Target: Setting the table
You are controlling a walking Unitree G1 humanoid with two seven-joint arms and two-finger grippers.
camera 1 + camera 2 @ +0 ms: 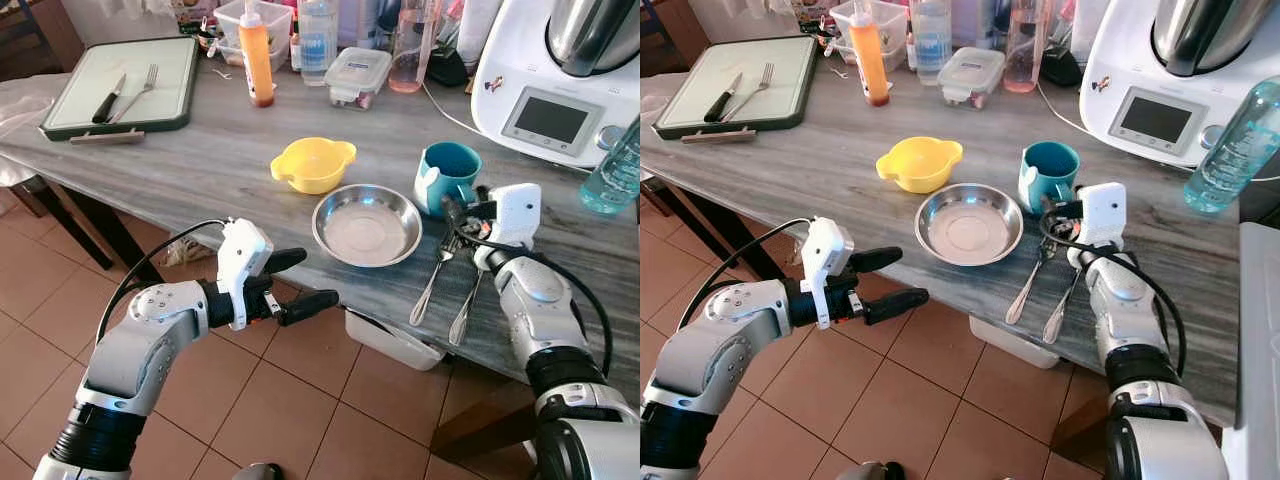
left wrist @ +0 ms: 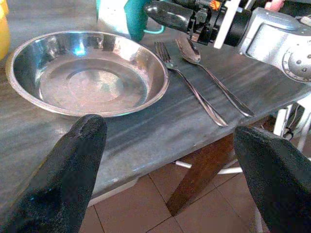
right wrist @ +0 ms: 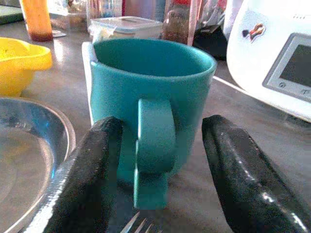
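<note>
From the head camera, a grey wood-grain table (image 1: 200, 160) runs across the scene above a terracotta tile floor (image 1: 300, 400). Near its front edge sits a round steel plate (image 1: 367, 225), with a yellow bowl (image 1: 313, 164) just behind it to the left and a teal mug (image 1: 448, 176) just behind it to the right. A fork (image 1: 432, 280) and a spoon (image 1: 466, 308) lie side by side on the table to the right of the plate. At the far left, a green-rimmed tray (image 1: 120, 85) carries a knife and another fork. An orange sauce bottle (image 1: 256, 55), a lidded plastic container (image 1: 357, 76) and a white kitchen machine (image 1: 550, 90) stand along the back. The left gripper (image 1: 300, 282) hovers over the floor just off the table's front edge, fingers spread and empty. The right gripper (image 1: 462, 208) reaches over the cutlery toward the mug. From the left wrist, two black fingers (image 2: 63, 179) stand wide apart with nothing between them, facing the plate (image 2: 87, 73), the fork (image 2: 187, 82) and the spoon (image 2: 214, 80). From the right wrist, the two black fingers (image 3: 82, 179) are parted on either side of the mug's handle (image 3: 154, 145), close to it but not closed on it, with fork tines just below.
</note>
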